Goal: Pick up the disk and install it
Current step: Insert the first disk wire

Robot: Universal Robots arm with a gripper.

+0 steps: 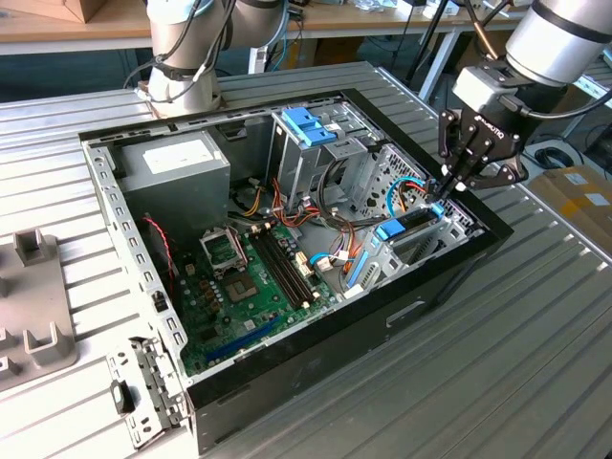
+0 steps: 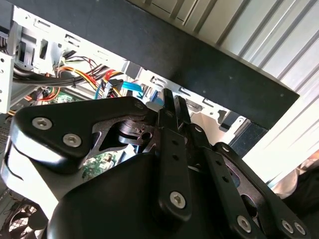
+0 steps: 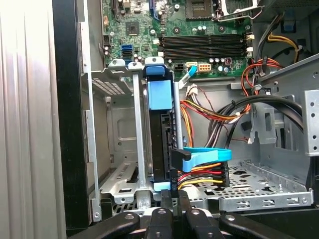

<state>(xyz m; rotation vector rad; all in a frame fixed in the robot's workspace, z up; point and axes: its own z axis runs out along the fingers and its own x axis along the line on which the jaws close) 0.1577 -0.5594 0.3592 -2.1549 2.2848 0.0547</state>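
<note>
An open computer case lies on its side on a ribbed metal surface, its green motherboard exposed. The arm's black end effector reaches down into the corner of the case at the exterior view's right, fingers pressed together with their tips at the end of the disk. The disk stands on edge in the metal drive bay beside the case's black wall, its blue plastic carrier visible along the top edge in the first wrist view. A blue flat cable and a bundle of red, yellow and black wires plug into the disk's end just beside the fingertips (whether they clamp the carrier's edge or merely press against it cannot be told). A grey power-supply box sits in the case's far corner, and a second blue bracket tops the metal cage near the middle.
</note>
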